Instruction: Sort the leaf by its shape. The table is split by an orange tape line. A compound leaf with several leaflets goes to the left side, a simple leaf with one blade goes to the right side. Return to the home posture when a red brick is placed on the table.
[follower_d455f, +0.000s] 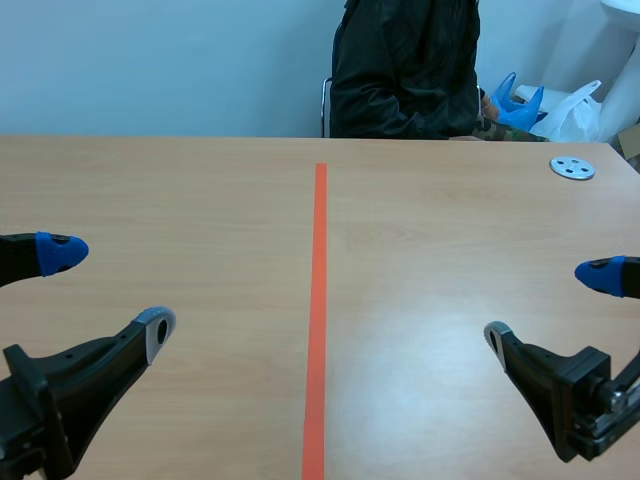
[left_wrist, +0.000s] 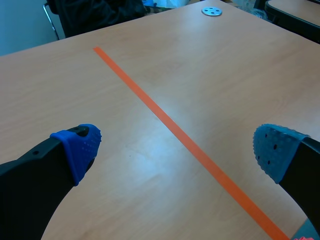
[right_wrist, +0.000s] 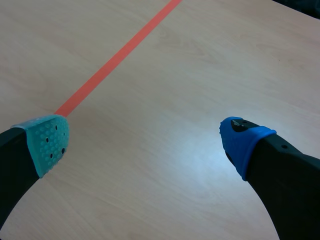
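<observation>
No leaf and no red brick show in any view. An orange tape line (follower_d455f: 319, 310) runs down the middle of the wooden table (follower_d455f: 200, 200). My left gripper (follower_d455f: 110, 290) hangs open low on the left side, with nothing between its fingers; in the left wrist view the left gripper (left_wrist: 177, 147) spans the tape line (left_wrist: 170, 125). On the right side my right gripper (follower_d455f: 550, 305) is open too and holds nothing. The right wrist view has the right gripper (right_wrist: 145, 137) over bare wood, the tape line (right_wrist: 115, 57) ahead of it.
A person in a dark jacket (follower_d455f: 405, 70) sits across the table, with blue and white bags (follower_d455f: 545, 108) beside them. A small grey disc with holes (follower_d455f: 572, 168) lies at the far right of the table, also seen as the disc (left_wrist: 212, 11).
</observation>
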